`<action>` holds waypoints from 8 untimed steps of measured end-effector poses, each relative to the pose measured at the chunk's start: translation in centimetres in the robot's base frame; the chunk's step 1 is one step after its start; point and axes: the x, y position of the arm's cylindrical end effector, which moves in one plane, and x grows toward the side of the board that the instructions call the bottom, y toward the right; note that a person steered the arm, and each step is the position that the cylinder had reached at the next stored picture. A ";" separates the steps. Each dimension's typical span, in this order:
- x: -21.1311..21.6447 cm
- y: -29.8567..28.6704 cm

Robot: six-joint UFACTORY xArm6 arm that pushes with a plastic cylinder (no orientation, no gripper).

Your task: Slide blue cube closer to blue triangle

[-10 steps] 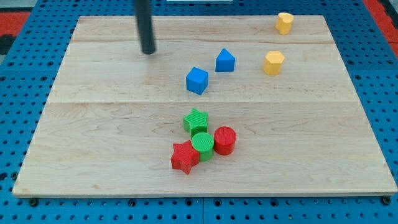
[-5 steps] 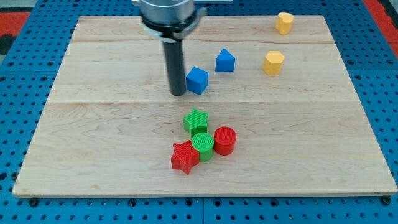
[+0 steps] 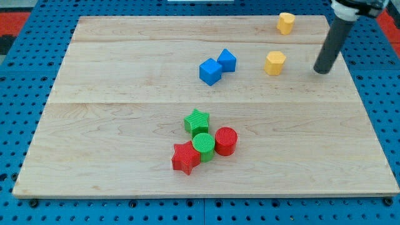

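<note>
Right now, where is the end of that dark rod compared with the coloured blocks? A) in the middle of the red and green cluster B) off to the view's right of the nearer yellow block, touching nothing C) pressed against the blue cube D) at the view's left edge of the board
B: my tip stands on the board to the view's right of the lower yellow block, with a gap between them, far from the blue cube.

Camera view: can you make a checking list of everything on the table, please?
Surface: wooden board, lying on a blue pegboard.
Job's things: blue cube touching or nearly touching blue triangle, at its lower left.
Clutter: two yellow blocks; green star, green cylinder, red cylinder and red star bunched together.
Grippers: none; my tip is right of the lower yellow block, apart from it.
Cables: nothing seen.
Surroundings: red strip at the top corners.
</note>
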 end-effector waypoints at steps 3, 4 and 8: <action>1.3 -11.3; 5.2 -7.9; -1.1 7.0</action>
